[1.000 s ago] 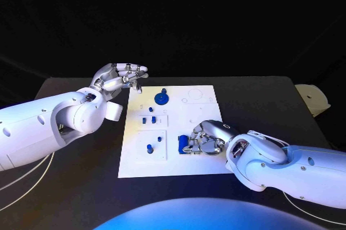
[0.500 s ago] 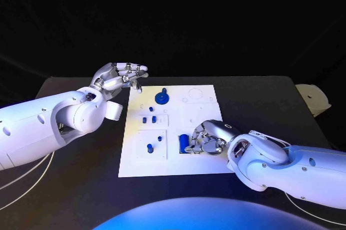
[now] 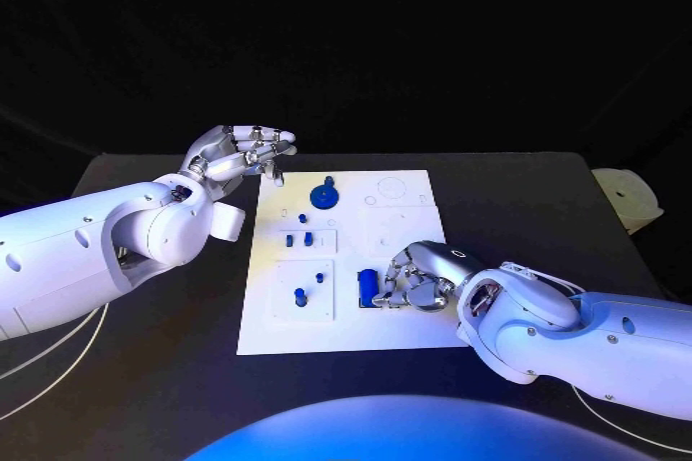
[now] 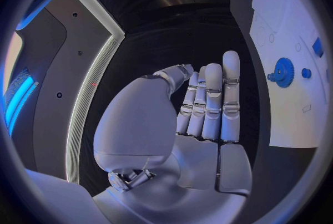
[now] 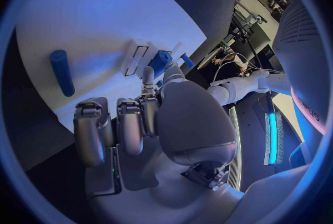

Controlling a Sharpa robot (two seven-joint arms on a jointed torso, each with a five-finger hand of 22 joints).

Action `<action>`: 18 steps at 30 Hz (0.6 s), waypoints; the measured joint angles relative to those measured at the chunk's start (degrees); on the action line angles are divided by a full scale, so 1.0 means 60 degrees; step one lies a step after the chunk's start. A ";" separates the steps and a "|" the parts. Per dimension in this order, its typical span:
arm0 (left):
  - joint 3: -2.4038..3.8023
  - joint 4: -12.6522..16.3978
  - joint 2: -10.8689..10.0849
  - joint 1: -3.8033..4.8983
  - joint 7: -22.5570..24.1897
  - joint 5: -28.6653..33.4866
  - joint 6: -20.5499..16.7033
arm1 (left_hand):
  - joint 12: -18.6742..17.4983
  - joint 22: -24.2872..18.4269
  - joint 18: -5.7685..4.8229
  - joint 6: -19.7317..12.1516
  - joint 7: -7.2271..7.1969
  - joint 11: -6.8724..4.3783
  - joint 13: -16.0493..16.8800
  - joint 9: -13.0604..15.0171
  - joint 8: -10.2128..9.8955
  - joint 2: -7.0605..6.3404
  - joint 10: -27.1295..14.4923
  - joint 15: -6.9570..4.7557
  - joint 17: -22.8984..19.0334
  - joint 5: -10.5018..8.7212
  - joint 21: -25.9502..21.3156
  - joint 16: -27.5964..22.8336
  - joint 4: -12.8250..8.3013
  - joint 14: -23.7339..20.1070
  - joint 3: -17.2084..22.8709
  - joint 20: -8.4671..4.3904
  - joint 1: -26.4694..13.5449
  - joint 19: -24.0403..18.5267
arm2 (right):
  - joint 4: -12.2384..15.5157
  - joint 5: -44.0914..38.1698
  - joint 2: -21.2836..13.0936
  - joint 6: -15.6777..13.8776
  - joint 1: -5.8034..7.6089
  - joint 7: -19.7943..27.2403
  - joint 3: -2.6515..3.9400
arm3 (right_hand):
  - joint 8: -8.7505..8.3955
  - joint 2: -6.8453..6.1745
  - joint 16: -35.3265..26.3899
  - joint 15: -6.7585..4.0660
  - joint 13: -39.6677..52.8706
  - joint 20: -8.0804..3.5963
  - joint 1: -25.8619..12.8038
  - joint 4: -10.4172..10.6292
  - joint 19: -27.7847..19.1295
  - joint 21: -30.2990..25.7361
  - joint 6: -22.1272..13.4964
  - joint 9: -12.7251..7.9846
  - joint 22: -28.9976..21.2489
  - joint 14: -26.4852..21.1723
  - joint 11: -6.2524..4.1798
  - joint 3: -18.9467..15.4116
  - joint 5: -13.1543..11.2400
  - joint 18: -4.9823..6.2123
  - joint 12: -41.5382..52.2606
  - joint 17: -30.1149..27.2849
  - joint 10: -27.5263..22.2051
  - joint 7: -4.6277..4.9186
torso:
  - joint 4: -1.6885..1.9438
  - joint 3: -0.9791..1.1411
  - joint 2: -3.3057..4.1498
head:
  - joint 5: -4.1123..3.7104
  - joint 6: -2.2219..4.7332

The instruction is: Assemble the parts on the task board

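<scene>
Head view: right hand [image 3: 414,284] curls beside the blue plastic cylinder [image 3: 368,283], grip unclear; nudging could roll it. Left hand [image 3: 238,155] holds nothing, fingers together.

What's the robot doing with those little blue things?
It is putting small blue parts together on the white task board. Its right hand hovers above the board, its curled fingers right beside a blue cylinder; whether it grips that piece is unclear. Its left hand hangs above the board's far left corner, holding nothing. A blue gear and a few small blue pegs sit on the board.
</scene>
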 measured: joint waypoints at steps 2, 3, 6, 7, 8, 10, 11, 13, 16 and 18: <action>0.0000 0.0002 -0.0002 0.0000 -0.0001 0.0000 0.0000 | 0.0000 0.0000 0.0000 0.0000 0.0000 0.0000 0.0000 0.0000 0.0000 0.0000 0.0000 0.0000 0.0000 0.0000 0.0000 0.0000 0.0000 0.0000 0.0000 0.0000 0.0000 0.0000 | -0.0008 0.0020 0.0001 0.0012 0.0003 0.0011 0.0002 | 0.0000 -0.0001 0.0000 0.0000 0.0002 0.0000 -0.0006 0.0008 0.0000 0.0000 0.0000 -0.0007 0.0000 0.0000 0.0000 -0.0136 -0.0311 0.0000 -0.0031 0.0000 0.0000 0.0000 | 0.0001 0.0000 0.0001 | 0.0005 -0.0007; 0.0000 0.0002 -0.0003 0.0000 -0.0002 0.0000 0.0000 | 0.0000 0.0000 0.0000 0.0000 0.0000 0.0000 0.0000 0.0000 0.0000 0.0000 0.0000 0.0000 0.0000 0.0000 0.0000 0.0000 0.0000 0.0000 0.0000 0.0000 0.0000 0.0000 | -0.0009 0.0035 0.0001 0.0018 0.0003 0.0019 0.0003 | 0.0000 -0.0058 0.0000 0.0000 0.0002 0.0000 -0.0066 0.0006 0.0000 0.0000 0.0000 -0.0007 0.0000 0.0000 0.0000 -0.0193 -0.0420 0.0000 -0.0075 0.0000 0.0000 0.0000 | 0.0001 -0.0003 0.0001 | 0.0005 -0.0009; 0.0000 0.0002 -0.0006 0.0001 -0.0004 0.0000 0.0000 | 0.0000 0.0000 0.0000 0.0000 0.0000 0.0000 -0.0001 0.0000 0.0000 0.0000 0.0000 0.0000 0.0000 0.0000 0.0000 0.0000 0.0000 0.0000 0.0000 0.0000 0.0000 0.0000 | -0.0009 0.0061 -0.0005 0.0024 0.0003 0.0045 0.0003 | 0.0000 -0.0106 0.0000 0.0000 0.0001 0.0000 -0.0240 0.0018 0.0000 0.0000 0.0000 -0.0007 0.0002 0.0000 0.0001 -0.0228 -0.0488 0.0000 -0.0144 -0.0001 0.0000 0.0000 | 0.0005 -0.0005 0.0001 | 0.0016 -0.0015; 0.0000 0.0002 -0.0008 0.0001 -0.0005 0.0000 0.0000 | 0.0000 0.0000 0.0000 0.0000 0.0000 0.0000 -0.0001 0.0000 0.0000 0.0000 0.0000 0.0000 0.0000 0.0000 0.0000 0.0000 0.0000 0.0000 0.0000 0.0000 0.0000 0.0000 | -0.0004 0.0072 -0.0015 0.0024 0.0003 0.0058 0.0003 | 0.0000 -0.0103 0.0000 0.0000 0.0000 0.0000 -0.0260 0.0018 0.0000 0.0000 0.0000 -0.0007 0.0005 0.0000 0.0000 -0.0228 -0.0488 0.0001 -0.0149 -0.0001 0.0000 0.0000 | 0.0005 -0.0005 0.0001 | 0.0019 -0.0016; 0.0000 0.0002 -0.0009 0.0001 -0.0006 0.0000 0.0000 | 0.0000 0.0000 0.0000 0.0000 0.0000 0.0000 -0.0001 0.0000 0.0000 0.0000 0.0000 0.0000 0.0000 0.0000 0.0000 0.0000 0.0000 0.0000 0.0000 0.0000 0.0000 0.0000 | 0.0000 0.0079 -0.0023 0.0024 0.0003 0.0068 0.0003 | 0.0000 -0.0128 0.0000 0.0000 -0.0002 0.0000 -0.0285 0.0018 0.0000 0.0000 0.0000 -0.0007 0.0007 0.0000 0.0000 -0.0228 -0.0488 0.0000 -0.0158 -0.0001 0.0000 0.0000 | 0.0005 -0.0005 0.0001 | 0.0024 -0.0019; 0.0000 0.0002 -0.0010 0.0001 -0.0007 0.0000 0.0000 | 0.0000 0.0000 0.0000 0.0000 0.0000 0.0000 -0.0001 0.0000 0.0000 0.0000 0.0000 0.0000 0.0000 0.0000 0.0000 0.0000 0.0000 0.0000 0.0000 0.0000 0.0000 0.0000 | 0.0007 0.0092 -0.0040 0.0022 0.0003 0.0089 0.0003 | 0.0000 -0.0151 0.0000 0.0000 -0.0006 0.0000 -0.0308 0.0018 0.0000 0.0000 0.0000 -0.0007 0.0007 0.0000 0.0000 -0.0228 -0.0488 0.0000 -0.0155 -0.0001 0.0000 0.0000 | 0.0005 -0.0005 0.0001 | 0.0028 -0.0026; 0.0000 0.0002 -0.0011 0.0001 -0.0008 0.0000 0.0001 | 0.0000 0.0000 0.0000 0.0000 0.0000 0.0000 -0.0001 0.0000 0.0000 0.0000 0.0000 0.0000 0.0000 0.0000 0.0000 0.0000 0.0000 0.0000 0.0000 0.0000 0.0000 0.0000 | 0.0011 0.0098 -0.0050 0.0018 0.0003 0.0102 0.0003 | 0.0000 -0.0151 0.0000 0.0000 -0.0013 0.0000 -0.0308 0.0018 0.0000 0.0000 0.0000 -0.0007 0.0007 0.0000 0.0000 -0.0228 -0.0488 0.0001 -0.0137 -0.0001 0.0000 0.0000 | 0.0003 -0.0005 0.0001 | 0.0030 -0.0027; 0.0000 0.0002 -0.0012 0.0001 -0.0009 0.0000 0.0001 | 0.0000 0.0000 0.0000 0.0000 0.0000 -0.0001 -0.0001 0.0000 0.0000 0.0000 0.0000 0.0000 0.0000 0.0000 0.0000 0.0000 0.0000 0.0000 0.0000 0.0000 0.0000 0.0000 | 0.0012 0.0106 -0.0063 0.0012 0.0003 0.0120 0.0003 | 0.0000 -0.0130 0.0000 0.0000 -0.0015 0.0000 -0.0328 0.0018 0.0000 0.0000 0.0000 -0.0007 0.0007 0.0000 0.0000 -0.0228 -0.0488 0.0000 -0.0128 -0.0001 0.0000 0.0000 | 0.0001 -0.0005 0.0000 | 0.0032 -0.0028; 0.0000 0.0003 -0.0013 0.0001 -0.0010 0.0000 0.0001 | 0.0000 0.0000 0.0000 0.0000 0.0000 0.0000 -0.0001 0.0000 0.0000 0.0000 0.0000 0.0000 0.0001 0.0000 0.0000 0.0000 0.0000 0.0000 0.0000 0.0000 0.0000 0.0000 | 0.0010 0.0112 -0.0085 0.0001 0.0003 0.0137 0.0002 | 0.0000 -0.0122 0.0000 0.0000 -0.0016 0.0000 -0.0334 0.0018 0.0000 0.0000 0.0000 -0.0017 0.0007 0.0000 0.0000 -0.0228 -0.0369 0.0000 -0.0126 -0.0001 0.0000 0.0000 | 0.0001 -0.0005 -0.0001 | 0.0034 -0.0027; 0.0000 0.0003 -0.0012 0.0001 -0.0010 0.0000 0.0001 | 0.0000 0.0000 0.0000 0.0000 0.0000 0.0000 -0.0001 0.0000 0.0000 0.0000 0.0000 0.0000 0.0001 0.0000 0.0000 0.0000 0.0000 0.0000 0.0000 0.0000 0.0000 0.0000 | 0.0001 0.0113 -0.0100 -0.0009 0.0003 0.0147 0.0002 | 0.0000 -0.0105 0.0000 0.0000 -0.0016 0.0000 -0.0317 0.0018 0.0000 0.0000 0.0000 -0.0017 0.0006 0.0001 0.0001 -0.0228 -0.0369 0.0000 -0.0117 -0.0001 0.0000 0.0000 | 0.0001 -0.0005 -0.0001 | 0.0034 -0.0023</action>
